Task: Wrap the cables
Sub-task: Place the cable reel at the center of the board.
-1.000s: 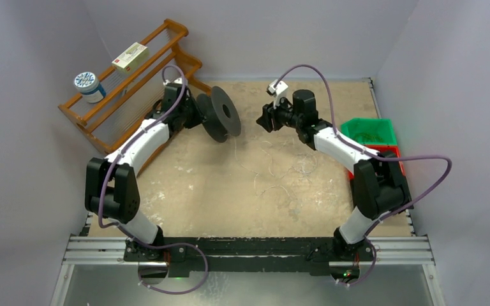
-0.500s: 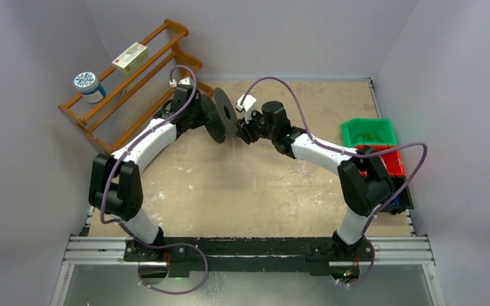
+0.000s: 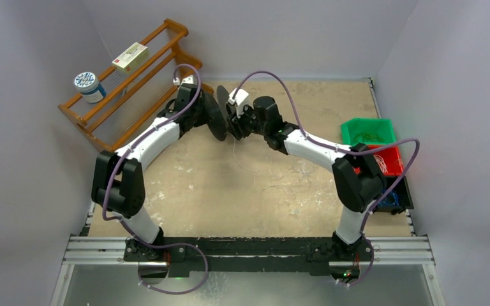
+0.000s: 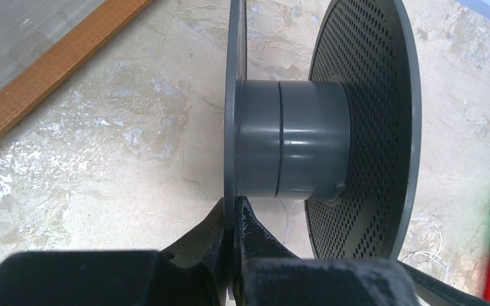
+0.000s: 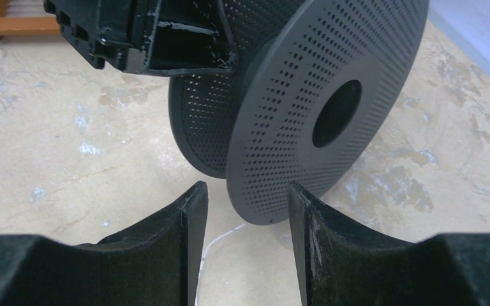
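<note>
Black perforated spool [image 4: 312,140] is held on edge: my left gripper [image 4: 235,255] is clamped tight on its near flange, so the bare hub faces out for winding. My right gripper [image 5: 247,213] hangs at the far flange's lower rim, fingers spread, gripping nothing. The cables [image 3: 298,169] are hair-thin, pale and loosely tangled on the table [image 3: 185,191] near the spool; one strand passes between my right fingers.

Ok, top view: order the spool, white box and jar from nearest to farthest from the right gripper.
1. Spool, beside the right gripper.
2. White box, on the rack, back left.
3. Jar, rack's left end.
</note>
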Tool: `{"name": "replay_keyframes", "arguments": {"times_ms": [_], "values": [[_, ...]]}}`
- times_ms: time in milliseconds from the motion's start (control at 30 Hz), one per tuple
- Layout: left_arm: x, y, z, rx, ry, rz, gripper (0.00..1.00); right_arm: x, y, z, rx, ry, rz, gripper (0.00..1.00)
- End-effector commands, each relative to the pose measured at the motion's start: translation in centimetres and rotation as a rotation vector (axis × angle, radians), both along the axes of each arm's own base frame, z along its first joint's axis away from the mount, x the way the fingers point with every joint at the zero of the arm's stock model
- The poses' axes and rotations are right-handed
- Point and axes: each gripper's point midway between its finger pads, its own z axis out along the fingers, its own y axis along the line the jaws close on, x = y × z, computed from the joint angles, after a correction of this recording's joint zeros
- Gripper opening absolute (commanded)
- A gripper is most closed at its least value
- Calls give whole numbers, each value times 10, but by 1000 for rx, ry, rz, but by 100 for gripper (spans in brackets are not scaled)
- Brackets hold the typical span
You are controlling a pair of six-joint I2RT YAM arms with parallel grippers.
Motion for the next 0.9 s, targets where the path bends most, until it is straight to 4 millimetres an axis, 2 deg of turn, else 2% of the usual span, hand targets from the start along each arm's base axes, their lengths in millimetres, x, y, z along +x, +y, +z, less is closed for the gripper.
{"name": "replay_keyframes", "arguments": {"times_ms": [0, 200, 300, 433, 633, 800, 867], "values": [[13, -5, 10, 12, -49, -8, 0, 7, 9, 16, 39, -12, -38, 52], [13, -11, 7, -8, -44, -26, 0, 25, 6, 24, 30, -64, -161, 52], [13, -18, 7, -36, -46, -47, 0, 40, 3, 17, 6, -77, -229, 50], [13, -25, 10, -65, -52, -70, 2, 51, 4, 5, -9, -77, -264, 46], [11, -38, 17, -127, -70, -122, 7, 58, 2, -9, -24, -44, -318, 26], [10, -53, 35, -190, -106, -186, 24, 58, -2, -16, -35, -14, -347, 0], [9, -57, 45, -212, -125, -212, 29, 60, -4, -17, -38, -15, -355, 0]]}}
